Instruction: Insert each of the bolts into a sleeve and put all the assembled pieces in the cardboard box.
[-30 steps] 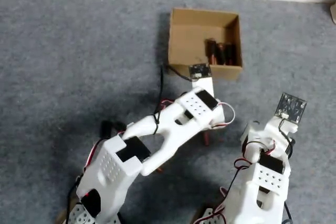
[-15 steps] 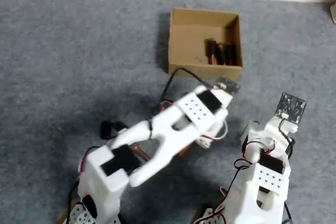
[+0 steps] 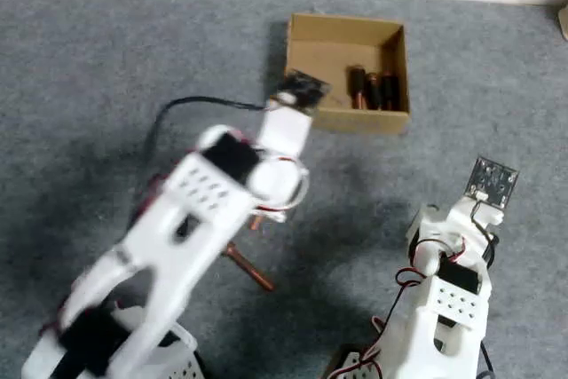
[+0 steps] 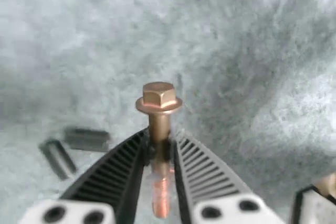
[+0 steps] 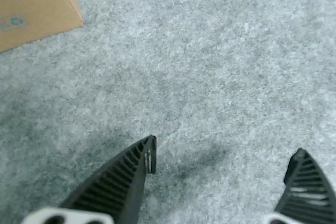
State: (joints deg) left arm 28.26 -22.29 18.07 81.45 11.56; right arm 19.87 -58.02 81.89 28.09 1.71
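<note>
Left wrist view gives you the bolt (image 4: 159,111) best: the left gripper (image 4: 160,135) pinches its copper shaft between both ribbed fingers, and the hex head stands clear beyond the fingertips, above grey carpet. Beyond it you can make out two dark sleeves (image 4: 86,139) lying on the carpet close to each other, something the high view hides under the arm. From the high view you get the pose instead: the left arm (image 3: 204,210) stretches diagonally from the near left corner of the table toward the cardboard box (image 3: 315,51), its wrist ending just beside the box's near left corner. A second bolt (image 3: 248,268) lies flat on the carpet beside that arm. Inside the box, dark assembled pieces (image 3: 373,88) sit against the right wall. Your right arm (image 3: 448,281) stands at the near right, well apart from the box. In the right wrist view, the right gripper (image 5: 226,153) hangs over bare carpet with its fingers spread wide, and a box corner (image 5: 37,3) shows farther off.
</note>
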